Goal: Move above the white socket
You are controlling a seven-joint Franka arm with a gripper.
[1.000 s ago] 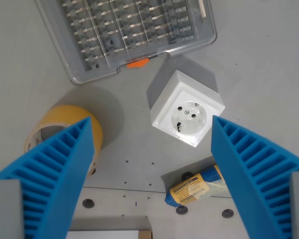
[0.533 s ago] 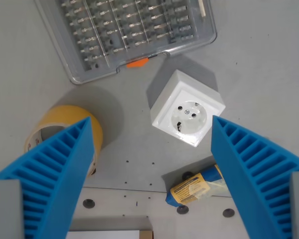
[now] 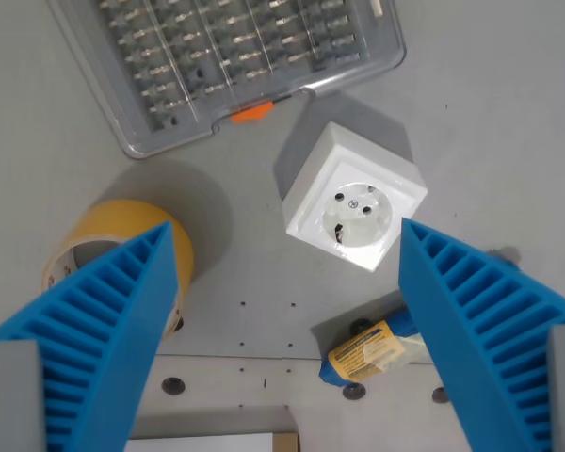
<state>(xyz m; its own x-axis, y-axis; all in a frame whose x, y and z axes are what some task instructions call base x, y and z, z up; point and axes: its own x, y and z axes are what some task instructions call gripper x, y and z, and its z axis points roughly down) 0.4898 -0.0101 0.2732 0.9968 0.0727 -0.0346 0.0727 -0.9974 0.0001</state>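
Note:
The white socket (image 3: 355,198) is a square white block with a round outlet face. It sits on the grey table, slightly right of centre in the wrist view. My gripper (image 3: 287,282) is open and empty, well above the table. Its two blue ribbed fingers (image 3: 99,339) stand wide apart at the lower left and lower right. The socket lies between the fingers and a little beyond their tips, nearer the right finger. Nothing hides the socket.
A clear plastic case of screwdriver bits (image 3: 231,61) with an orange latch lies at the top. A yellow tape roll (image 3: 104,240) sits at the left, partly behind the left finger. A yellow and blue tube (image 3: 372,348) lies below the socket.
The whole scene has shifted slightly in the picture, so the camera has moved a little. The socket sits a touch higher in the view. The fingers stay equally wide apart.

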